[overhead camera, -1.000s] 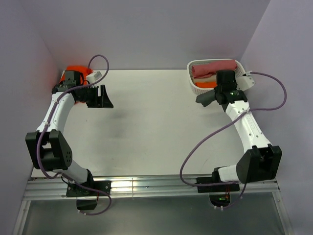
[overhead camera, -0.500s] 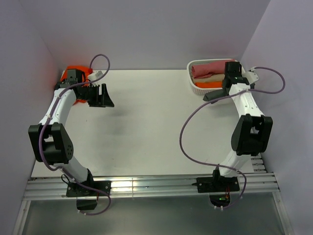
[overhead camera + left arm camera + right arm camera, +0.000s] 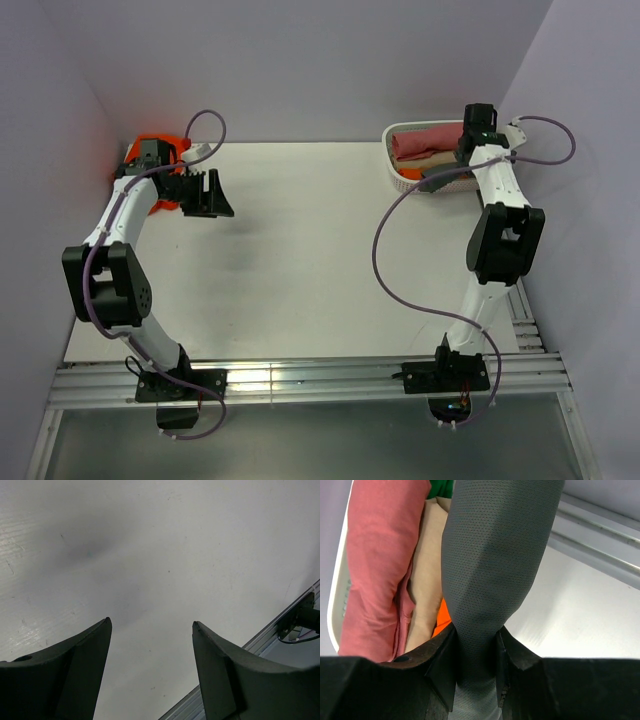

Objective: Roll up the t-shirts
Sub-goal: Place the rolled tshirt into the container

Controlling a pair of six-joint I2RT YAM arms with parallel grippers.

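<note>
Since a second ago the right arm [image 3: 497,240] has swung its elbow away from the near edge and now stretches up the right side of the table [image 3: 320,250], carrying its load from in front of the basket [image 3: 392,166] to the basket's near right rim. The left arm [image 3: 118,215] has barely shifted.

The charcoal-grey t-shirt [image 3: 495,555] is a tight roll of fine-textured cloth. The right gripper [image 3: 475,645] is clamped around it, fingers pressing into both sides, and the roll juts forward from the gripper across the basket's edge. The orange-red t-shirt [image 3: 152,143] lies bunched in the far left corner, mostly hidden behind the left wrist. The left gripper [image 3: 150,622] hangs beside it over bare table, jaws spread wide with nothing between them.

The white basket sits in the far right corner. It holds a pink roll [image 3: 380,555], a tan roll [image 3: 427,580] beside it, an orange piece [image 3: 441,622] underneath, and a bit of green cloth [image 3: 442,487].
</note>
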